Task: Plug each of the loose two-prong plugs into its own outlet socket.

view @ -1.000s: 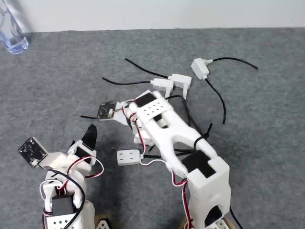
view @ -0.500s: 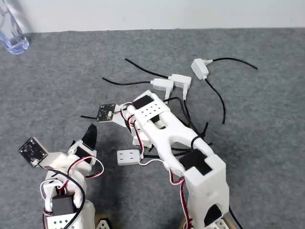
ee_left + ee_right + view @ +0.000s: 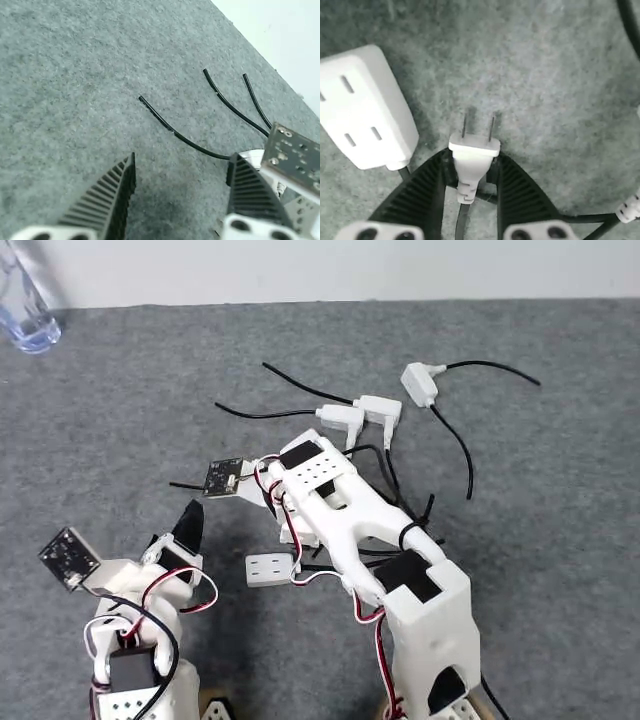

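Noted right hand [image 3: 472, 155] clamped on two-prong plug [image 3: 474, 146] by its body, prongs left bare for insertion, outlet block [image 3: 365, 107] just beside; left hand [image 3: 182, 157] wide open, empty, over counter [image 3: 560, 540], in high view at 10 o'clock of block; other outlet blocks with plugs [image 3: 340, 420] already in at 1 o'clock.

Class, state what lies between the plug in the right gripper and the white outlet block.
Just bare grey mat between the plug and the outlet block, seen in the right wrist view.
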Motion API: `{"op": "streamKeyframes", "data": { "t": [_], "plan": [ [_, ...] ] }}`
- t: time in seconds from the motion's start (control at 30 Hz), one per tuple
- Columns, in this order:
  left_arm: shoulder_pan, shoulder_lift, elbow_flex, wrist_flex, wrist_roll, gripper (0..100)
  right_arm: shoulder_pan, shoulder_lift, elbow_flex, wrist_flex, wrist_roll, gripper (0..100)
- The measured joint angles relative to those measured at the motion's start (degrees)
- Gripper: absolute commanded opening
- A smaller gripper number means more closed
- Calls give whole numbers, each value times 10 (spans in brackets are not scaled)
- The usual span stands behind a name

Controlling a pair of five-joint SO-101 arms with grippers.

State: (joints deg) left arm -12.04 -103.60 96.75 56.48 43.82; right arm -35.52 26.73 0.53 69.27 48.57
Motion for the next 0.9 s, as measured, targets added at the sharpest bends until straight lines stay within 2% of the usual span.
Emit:
{"op": "streamKeyframes", "data": {
  "t": [0.27, 0.47, 0.63, 0.9],
  "plan": [
    [7, 0, 0, 0, 0, 284, -47, -119, 1, 76, -15, 8],
    [70, 0, 0, -4, 13, 284, -93, -231, 1, 104, -63, 8],
    [98, 0, 1, -47, 25, 284, -94, -267, 1, 128, -80, 8],
    [104, 0, 1, -53, 27, 284, -125, -290, 1, 140, -80, 8]
  ]
}}
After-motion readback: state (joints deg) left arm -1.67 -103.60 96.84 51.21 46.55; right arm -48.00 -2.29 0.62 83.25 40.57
